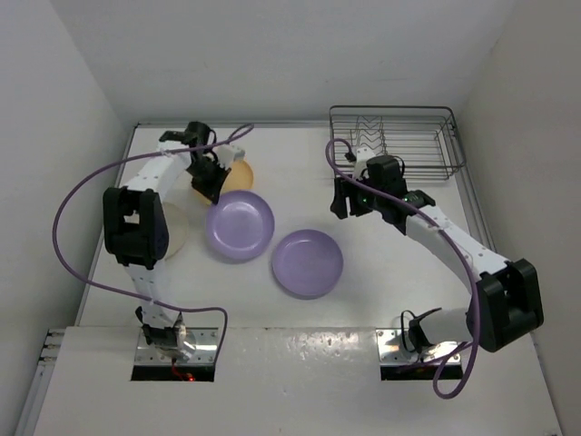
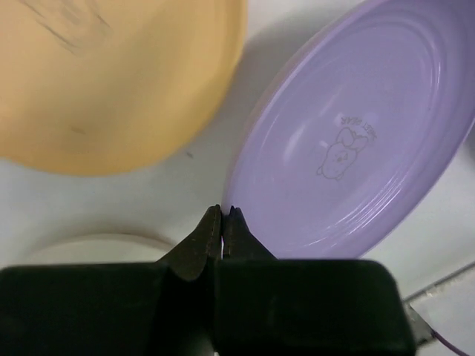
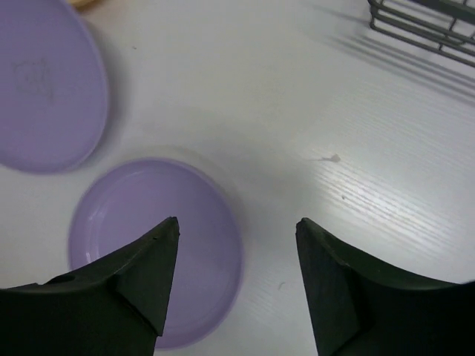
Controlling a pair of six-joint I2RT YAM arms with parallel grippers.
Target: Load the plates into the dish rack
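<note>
Your left claw (image 2: 223, 215) is closed on the rim of the far lavender plate (image 2: 356, 141). Your right claw (image 3: 237, 226) hangs open over the near lavender plate (image 3: 148, 245). The orange-yellow plate (image 1: 238, 173) and cream-white plate (image 1: 179, 232) lie at left. The dish rack (image 1: 390, 108), far right, holds none, so all four are left to load.

Robot test cell, lab-type setup. My two arms bolted on bare metal base plates (image 1: 207, 343) at near edge of plain white worktop (image 1: 300, 182). Blank white walls (image 1: 272, 54) box worktop in at left, back, right. Purple cables (image 1: 57, 213) loop loose off my arms. Household props: four plastic plates (image 1: 308, 262), three flat on worktop and one held up in my left gripper, grey wire dish rack (image 1: 395, 136) in far right corner. Flat even light. Scuffed white paint around arm bases. Cameras overhead and on both my wrists.
</note>
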